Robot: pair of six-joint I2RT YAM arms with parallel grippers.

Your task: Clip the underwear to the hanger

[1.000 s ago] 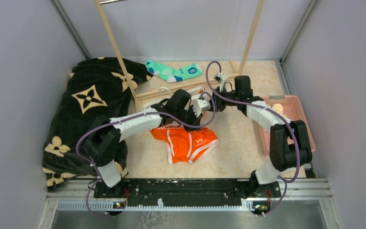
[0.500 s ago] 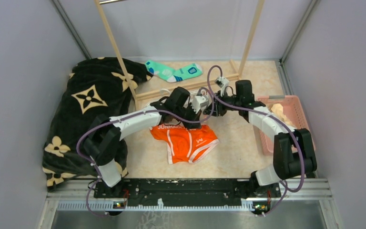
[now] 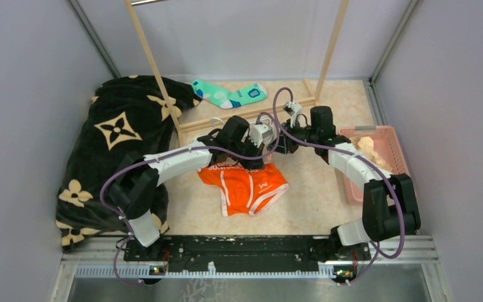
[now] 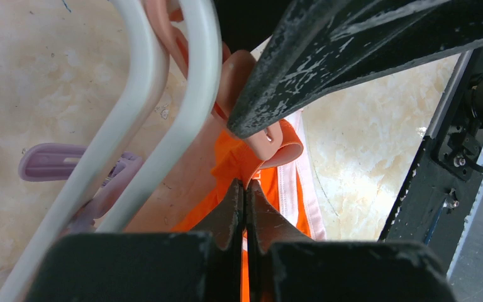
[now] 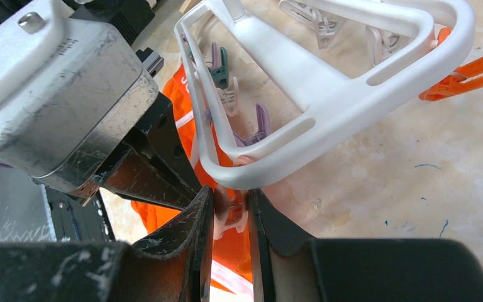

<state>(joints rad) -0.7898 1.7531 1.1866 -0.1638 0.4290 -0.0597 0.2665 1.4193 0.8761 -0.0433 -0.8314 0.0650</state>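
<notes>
Underwear [image 3: 246,187]: lower centre of the top view, partly on the table, waistband raised toward the grippers.
Left gripper [image 4: 244,189]: fingers pressed together, orange cloth pinched between them.
Right gripper [image 5: 229,202]: closed on a pale pink clip [image 5: 229,214] under the hanger's rim.
Hanger [image 5: 327,94]: white frame filling the upper wrist view, one corner over the orange cloth; purple and teal clips dangle inside.
Teal sock [image 3: 229,94]: top centre, well apart.

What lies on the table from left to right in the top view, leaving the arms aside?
Black blanket → orange underwear → pink basket.
</notes>
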